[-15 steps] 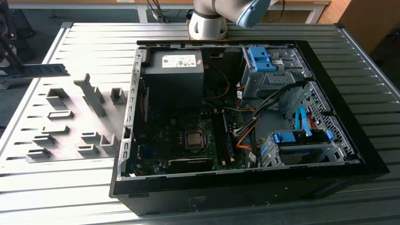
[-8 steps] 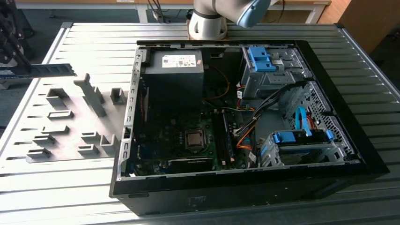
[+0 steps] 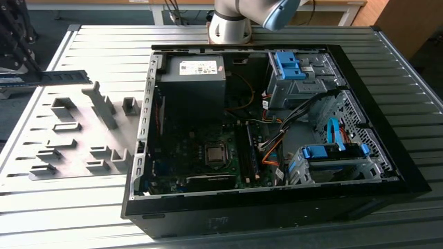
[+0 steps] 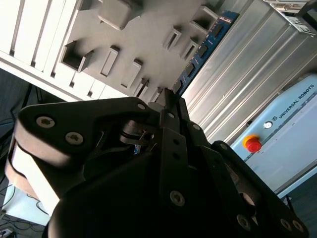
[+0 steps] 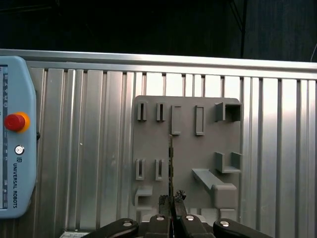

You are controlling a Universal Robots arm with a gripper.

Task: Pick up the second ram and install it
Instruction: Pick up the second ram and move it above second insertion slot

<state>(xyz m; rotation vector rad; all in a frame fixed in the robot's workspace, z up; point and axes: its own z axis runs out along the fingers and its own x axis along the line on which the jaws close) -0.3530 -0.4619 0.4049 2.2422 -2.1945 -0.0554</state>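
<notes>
The second ram (image 3: 62,78) is clamped partway along its length between the closed fingers of the gripper (image 5: 171,198). Its long axis runs crosswise to the fingers, roughly level, over the grey fixture tray (image 3: 76,150). The open computer case (image 3: 277,220) sits well apart from the stick, toward the exterior view's right.

We're in a robotics lab or test workshop here. In the exterior view, a ribbed aluminium table (image 3: 62,207) carries an opened desktop computer case (image 3: 277,220), boards and cables laid bare. The robot arm's base (image 3: 230,28) stands at the upper middle of the frame, and a grey fixture plate (image 3: 90,136) sits at middle left. In the first wrist view we spot a teach pendant (image 5: 15,173) with its red stop button (image 5: 14,122).
</notes>
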